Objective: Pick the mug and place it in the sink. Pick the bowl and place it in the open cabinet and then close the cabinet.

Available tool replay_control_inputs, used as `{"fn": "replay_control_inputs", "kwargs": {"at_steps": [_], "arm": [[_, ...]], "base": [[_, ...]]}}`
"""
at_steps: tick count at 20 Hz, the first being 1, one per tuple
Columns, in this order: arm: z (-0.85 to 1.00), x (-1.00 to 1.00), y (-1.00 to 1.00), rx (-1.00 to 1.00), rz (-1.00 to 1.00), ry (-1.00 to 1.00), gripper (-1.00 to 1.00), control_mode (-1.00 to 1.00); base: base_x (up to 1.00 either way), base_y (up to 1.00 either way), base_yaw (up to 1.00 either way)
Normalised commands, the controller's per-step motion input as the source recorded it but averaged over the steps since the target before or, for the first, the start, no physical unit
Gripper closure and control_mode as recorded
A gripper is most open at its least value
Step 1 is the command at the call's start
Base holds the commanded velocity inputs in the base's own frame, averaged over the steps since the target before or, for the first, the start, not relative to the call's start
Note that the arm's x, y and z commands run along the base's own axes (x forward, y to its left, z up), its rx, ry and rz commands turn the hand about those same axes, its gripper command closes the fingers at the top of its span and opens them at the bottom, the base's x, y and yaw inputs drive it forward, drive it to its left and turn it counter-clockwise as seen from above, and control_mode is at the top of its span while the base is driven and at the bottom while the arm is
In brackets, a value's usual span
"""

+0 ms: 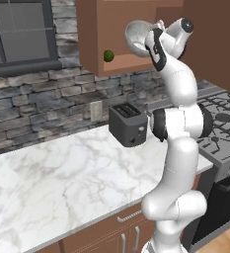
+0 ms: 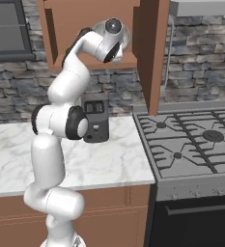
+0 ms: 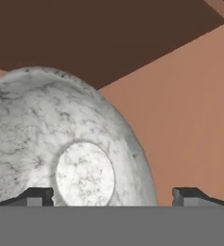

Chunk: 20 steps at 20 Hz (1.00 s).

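Observation:
The mottled grey-white bowl (image 1: pixel 135 36) is tipped on its side in the mouth of the open cabinet (image 1: pixel 99 34), just above its bottom shelf. In the hand view its round base (image 3: pixel 84 174) faces me, with the cabinet's brown inner walls behind it. My gripper (image 3: pixel 112 197) is open right behind the bowl, its two fingertips (image 3: pixel 36 196) spread wide and nothing pinched between them. From the right base view the hand (image 2: pixel 111 41) hides most of the bowl (image 2: pixel 126 41). The mug and the sink are out of view.
The cabinet door (image 2: pixel 152 53) stands open, edge-on, to the right of the hand. A small green round thing (image 1: pixel 108 56) lies on the cabinet shelf. A dark toaster (image 1: pixel 129 124) stands on the marble counter (image 1: pixel 52 173) below. The gas stove (image 2: pixel 196 140) is to the right.

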Motion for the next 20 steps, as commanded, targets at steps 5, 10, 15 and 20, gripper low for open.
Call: {"fn": "replay_control_inputs", "kwargs": {"at_steps": [5,10,15,20], "arm": [[-0.81,-0.02,0.39,0.0,0.0,0.0,-1.0,-1.0],[-0.13,0.05,0.07,0.0,0.0,-0.08,-1.0,-1.0],[0.45,-0.11,0.0,0.0,0.0,-0.16,-1.0,-1.0],[0.42,-0.42,0.0,0.0,0.0,-0.07,-1.0,-1.0]], "base": [[0.0,0.0,0.0],[0.0,0.0,0.0],[0.0,0.0,0.0],[0.0,0.0,0.0]]}}
